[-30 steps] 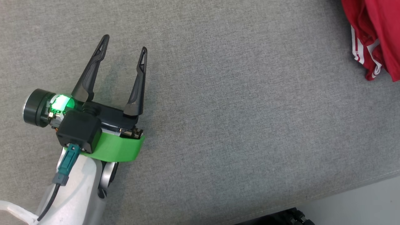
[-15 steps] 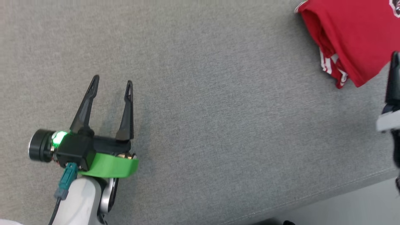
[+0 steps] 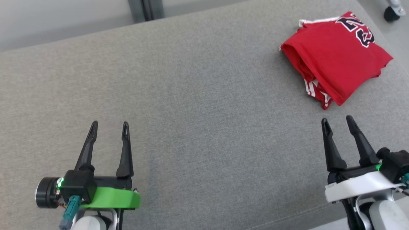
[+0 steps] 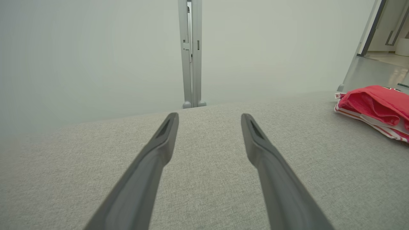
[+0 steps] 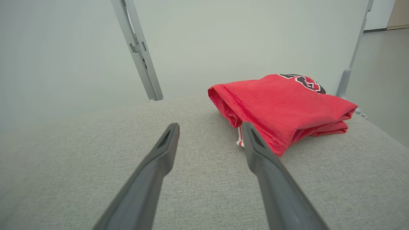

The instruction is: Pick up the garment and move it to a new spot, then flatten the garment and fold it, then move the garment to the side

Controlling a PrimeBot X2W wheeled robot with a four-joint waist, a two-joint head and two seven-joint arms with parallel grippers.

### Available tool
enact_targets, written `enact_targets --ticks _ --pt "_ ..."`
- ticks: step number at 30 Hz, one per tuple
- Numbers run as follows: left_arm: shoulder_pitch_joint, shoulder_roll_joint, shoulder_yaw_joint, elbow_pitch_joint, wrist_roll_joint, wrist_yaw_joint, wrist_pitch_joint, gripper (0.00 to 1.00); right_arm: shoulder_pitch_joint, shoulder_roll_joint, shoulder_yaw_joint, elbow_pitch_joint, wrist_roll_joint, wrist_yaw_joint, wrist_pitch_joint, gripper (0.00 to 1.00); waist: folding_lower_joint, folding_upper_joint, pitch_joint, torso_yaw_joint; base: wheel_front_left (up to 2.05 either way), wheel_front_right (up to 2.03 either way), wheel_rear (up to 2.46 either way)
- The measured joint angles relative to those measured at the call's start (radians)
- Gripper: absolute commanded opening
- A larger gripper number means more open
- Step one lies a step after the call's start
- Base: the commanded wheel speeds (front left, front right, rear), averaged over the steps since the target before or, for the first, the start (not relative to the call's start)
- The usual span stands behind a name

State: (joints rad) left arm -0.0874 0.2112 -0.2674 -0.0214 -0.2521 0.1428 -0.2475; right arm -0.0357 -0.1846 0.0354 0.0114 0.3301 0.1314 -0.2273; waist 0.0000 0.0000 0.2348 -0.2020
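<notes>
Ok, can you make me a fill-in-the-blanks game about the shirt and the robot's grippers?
The folded shirt is ____ in colour.
The left gripper and right gripper both stand ____, holding nothing.
The shirt lies closer to the ____ gripper.
Missing words: red, open, right.

Our red garment (image 3: 335,57), folded into a bundle

We see it lying flat as a compact, layered stack near the far right corner of the grey fabric-covered counter (image 3: 204,95). Black lettering (image 3: 358,30) edged in white shows on its top face, toward the far edge. White-and-red striped trim (image 3: 314,91) peeks from the lower layers on the near-left side, just under the rounded fold.
</notes>
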Motion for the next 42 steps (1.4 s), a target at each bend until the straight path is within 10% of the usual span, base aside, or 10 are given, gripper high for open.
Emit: enact_targets --ticks 22,42 --pt "0.172 0.006 0.039 0.059 -0.066 0.041 -0.001 1.00 0.197 0.040 -0.034 -0.154 -0.072 -0.001 0.146 1.00 0.0000 0.0000 -0.207 0.197 0.00 0.00 0.00" --pt "0.181 0.012 0.021 0.112 -0.083 0.019 -0.006 1.00 0.234 0.044 -0.048 -0.181 -0.085 -0.001 0.175 1.00 0.0000 0.0000 -0.251 0.207 0.00 0.00 0.00"
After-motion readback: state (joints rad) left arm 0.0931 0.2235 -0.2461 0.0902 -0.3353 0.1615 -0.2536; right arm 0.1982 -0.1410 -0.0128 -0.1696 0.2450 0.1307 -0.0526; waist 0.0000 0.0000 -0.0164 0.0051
